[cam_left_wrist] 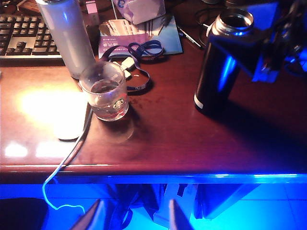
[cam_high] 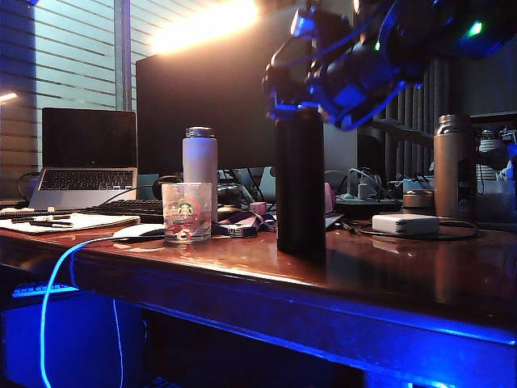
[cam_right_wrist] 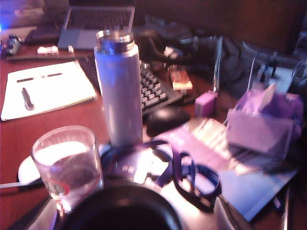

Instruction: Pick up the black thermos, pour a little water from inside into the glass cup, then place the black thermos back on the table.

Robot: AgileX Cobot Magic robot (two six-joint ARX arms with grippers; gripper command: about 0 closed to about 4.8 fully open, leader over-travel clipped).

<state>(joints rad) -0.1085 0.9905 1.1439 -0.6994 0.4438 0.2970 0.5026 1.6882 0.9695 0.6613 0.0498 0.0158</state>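
1. the exterior view is showing the black thermos [cam_high: 300, 182] standing upright on the table [cam_high: 388, 279], with the right gripper [cam_high: 303, 81] hanging just over its top; whether they are touching is not clear.
2. the right gripper's jaws are standing wide apart, clamped on nothing.
3. the left wrist view is looking down on the black thermos [cam_left_wrist: 220, 72], its silver mouth open, its inside too dark to read.
4. only this view is showing the left gripper [cam_left_wrist: 135, 215], hanging off the table's front edge, jaws apart and empty.
5. the glass cup [cam_left_wrist: 104, 91] is sitting well to the side of the thermos, holding a little clear water.
6. the right wrist view is blurred; the white bottle [cam_right_wrist: 119, 88] is standing uncapped just behind the glass cup [cam_right_wrist: 67, 165], the thermos's dark mouth lying near the lens.
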